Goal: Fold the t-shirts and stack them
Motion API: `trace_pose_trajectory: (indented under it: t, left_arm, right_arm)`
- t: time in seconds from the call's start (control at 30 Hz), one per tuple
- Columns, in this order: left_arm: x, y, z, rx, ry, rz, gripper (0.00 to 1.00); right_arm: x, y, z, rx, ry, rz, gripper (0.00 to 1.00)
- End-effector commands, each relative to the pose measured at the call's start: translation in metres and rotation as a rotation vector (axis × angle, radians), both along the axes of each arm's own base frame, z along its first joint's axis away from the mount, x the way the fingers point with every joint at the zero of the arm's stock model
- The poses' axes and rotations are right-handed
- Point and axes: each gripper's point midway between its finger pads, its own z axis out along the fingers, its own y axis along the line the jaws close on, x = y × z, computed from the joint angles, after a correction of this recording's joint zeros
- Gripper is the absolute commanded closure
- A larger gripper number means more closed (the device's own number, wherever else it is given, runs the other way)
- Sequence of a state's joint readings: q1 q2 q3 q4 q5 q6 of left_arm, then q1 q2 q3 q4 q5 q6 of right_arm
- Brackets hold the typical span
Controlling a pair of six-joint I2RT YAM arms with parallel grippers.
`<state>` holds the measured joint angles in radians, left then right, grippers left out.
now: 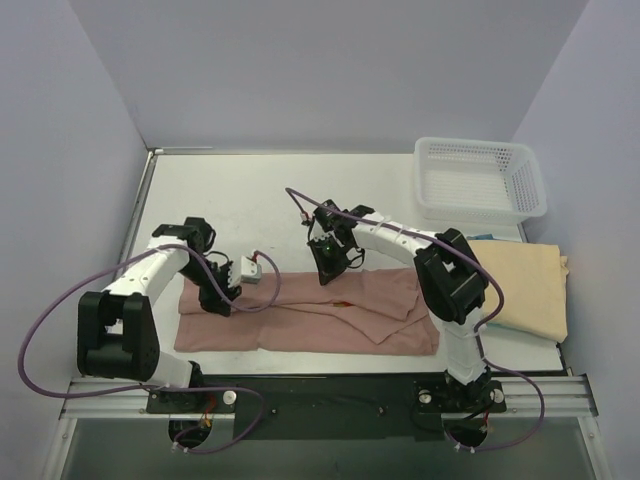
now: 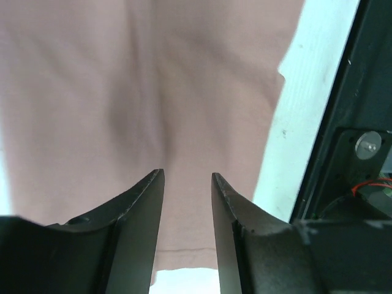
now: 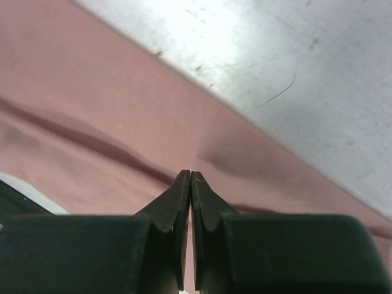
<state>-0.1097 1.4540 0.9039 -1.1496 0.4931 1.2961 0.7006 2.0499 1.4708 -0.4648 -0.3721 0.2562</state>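
Note:
The dusty pink-brown t-shirt [image 1: 310, 320] lies flat as a long strip across the near part of the table. My left gripper [image 1: 218, 300] is open just above the shirt's left end. In the left wrist view the shirt [image 2: 122, 92] fills most of the frame and its hem shows between my open fingers [image 2: 187, 174]. My right gripper [image 1: 327, 275] is at the shirt's far edge near the middle. In the right wrist view its tips [image 3: 190, 174] are shut just above a crease of the pink cloth [image 3: 92, 104]. The pale tan-yellow t-shirt [image 1: 530, 285] lies folded at the right.
A white plastic mesh basket [image 1: 480, 180] stands at the back right, just beyond the tan-yellow shirt. The bare table [image 1: 260, 200] stretches behind the pink shirt. A black rail [image 2: 343, 122] runs along the table's near edge. Grey walls enclose three sides.

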Motion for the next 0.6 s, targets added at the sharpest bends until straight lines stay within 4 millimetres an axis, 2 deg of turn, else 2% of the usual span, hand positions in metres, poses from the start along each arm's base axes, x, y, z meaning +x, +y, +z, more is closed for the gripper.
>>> trace_pose_trajectory:
  t: [0.0, 0.03, 0.07, 0.1, 0.13, 0.17, 0.23, 0.33, 0.43, 0.47, 0.57]
  left_arm:
    - [0.028, -0.024, 0.043, -0.150, -0.048, 0.053, 0.54]
    - [0.047, -0.023, 0.039, -0.138, -0.084, 0.147, 0.55]
    - [0.057, -0.020, 0.034, -0.119, -0.102, 0.195, 0.58]
    - [0.078, -0.015, 0.025, -0.101, -0.154, 0.294, 0.60]
    - [0.088, -0.005, 0.018, -0.054, -0.189, 0.341, 0.62]
    - [0.107, 0.010, 0.008, -0.012, -0.263, 0.424, 0.62]
    - [0.126, 0.032, -0.007, 0.059, -0.349, 0.532, 0.64]
    - [0.127, 0.051, -0.028, 0.161, -0.342, 0.558, 0.66]
    - [0.119, 0.061, -0.043, 0.223, -0.298, 0.576, 0.66]
    - [0.117, 0.071, -0.047, 0.236, -0.282, 0.601, 0.66]
    - [0.107, 0.074, -0.055, 0.242, -0.247, 0.595, 0.66]
  right_arm:
    - [-0.005, -0.002, 0.027, 0.016, -0.097, 0.080, 1.00]
    - [-0.009, -0.006, 0.020, 0.001, -0.078, 0.081, 1.00]
    - [-0.011, -0.008, 0.015, -0.006, -0.068, 0.081, 1.00]
    - [-0.015, -0.011, 0.008, -0.019, -0.047, 0.083, 1.00]
    - [-0.018, -0.010, 0.005, -0.016, -0.035, 0.089, 1.00]
    - [-0.024, -0.011, 0.000, -0.014, -0.017, 0.101, 1.00]
    - [-0.031, -0.009, -0.005, -0.012, 0.004, 0.125, 1.00]
    - [-0.040, -0.007, -0.002, -0.009, 0.017, 0.157, 1.00]
    - [-0.048, -0.008, 0.007, 0.002, 0.000, 0.165, 1.00]
    - [-0.048, -0.010, 0.008, 0.004, -0.006, 0.165, 1.00]
    - [-0.059, -0.013, 0.009, 0.017, 0.005, 0.191, 1.00]
